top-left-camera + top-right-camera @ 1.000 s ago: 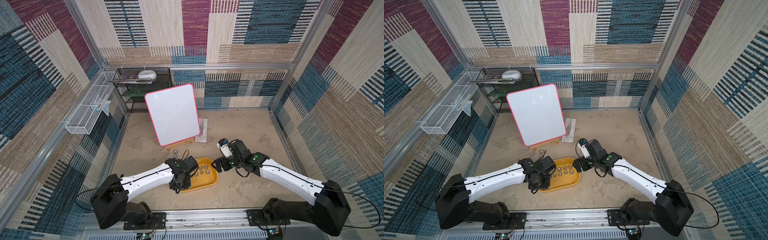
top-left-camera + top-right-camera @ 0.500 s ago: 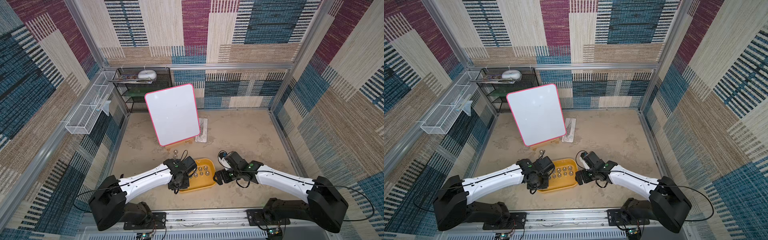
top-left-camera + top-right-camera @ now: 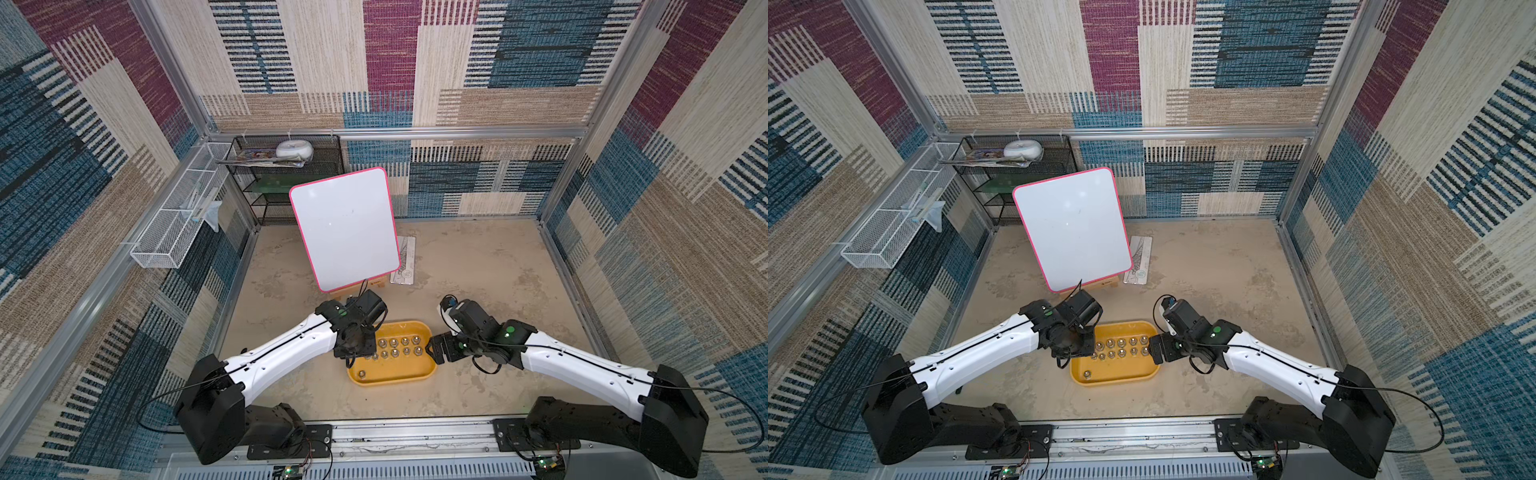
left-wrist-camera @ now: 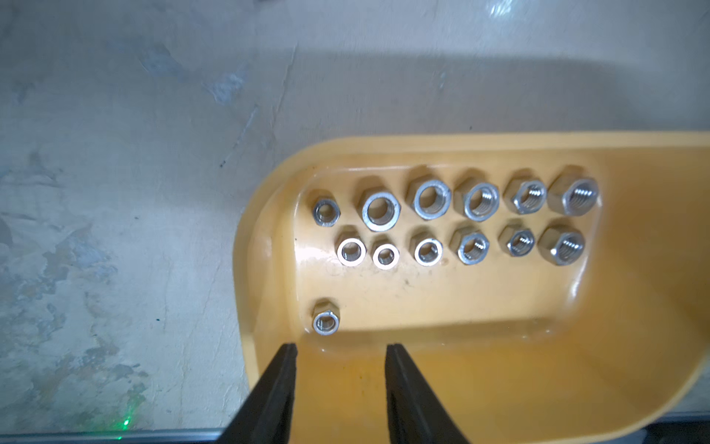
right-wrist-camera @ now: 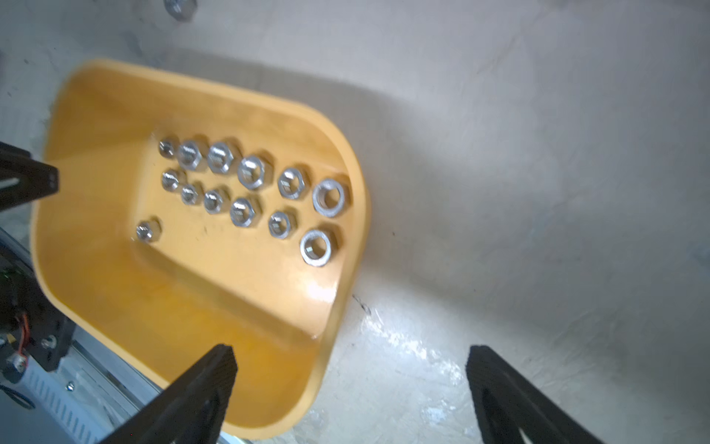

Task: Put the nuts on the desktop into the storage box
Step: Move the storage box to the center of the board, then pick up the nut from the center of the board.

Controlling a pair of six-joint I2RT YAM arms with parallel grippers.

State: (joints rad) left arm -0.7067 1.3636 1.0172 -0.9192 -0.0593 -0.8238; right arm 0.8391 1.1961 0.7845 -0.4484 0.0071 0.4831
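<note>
Silver nut (image 4: pixel 325 322) just beyond parted left fingers (image 4: pixel 277 384).

- No word, number or brand name can be read in any view.
- 1 small red mark is seen on the pale wooden stand (image 3: pixel 375 284) under the pink-framed white board (image 3: pixel 347 226); it is too small to be read.
- 1 round emblem and fine grey print are carried by the flat whitish packet (image 3: pixel 405 262) lying just beside that board; both are blurred.
- A colourful printed cover is shown by the thin booklet (image 3: pixel 250 157) on top of the black mesh shelf (image 3: pixel 326 154); no lettering can be made out.
</note>
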